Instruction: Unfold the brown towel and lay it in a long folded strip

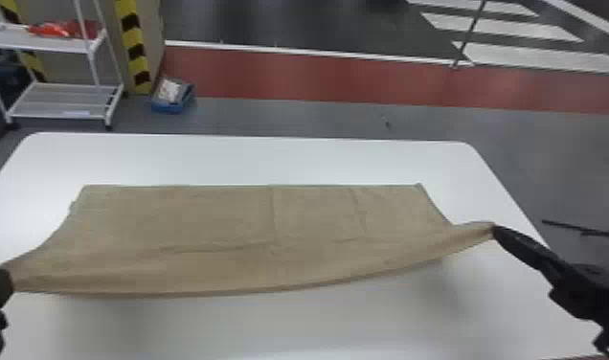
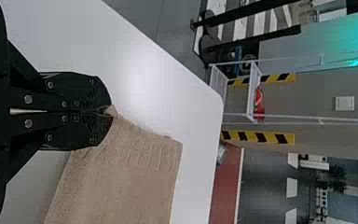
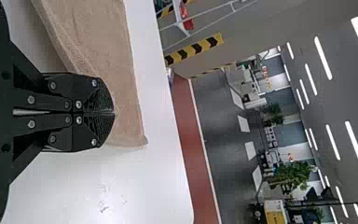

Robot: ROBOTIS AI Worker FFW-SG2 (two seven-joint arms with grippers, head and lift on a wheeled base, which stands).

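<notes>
Left gripper (image 2: 109, 111), right gripper (image 3: 113, 112): clenched on near corners of towel (image 1: 231, 239). Towel: near edge held raised, far edge laid on table (image 1: 270, 160). Step, as judged: folding into strip. Next: near edge to be carried toward far edge, lowered evenly, released. Likely hindrance: creases, sagging middle. Beyond table: cart (image 1: 59, 101), blue box (image 1: 167, 106).

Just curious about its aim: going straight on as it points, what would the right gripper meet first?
The brown towel, whose edge the right gripper already pinches; past that, perhaps the white table, though the height above it is unclear.
</notes>
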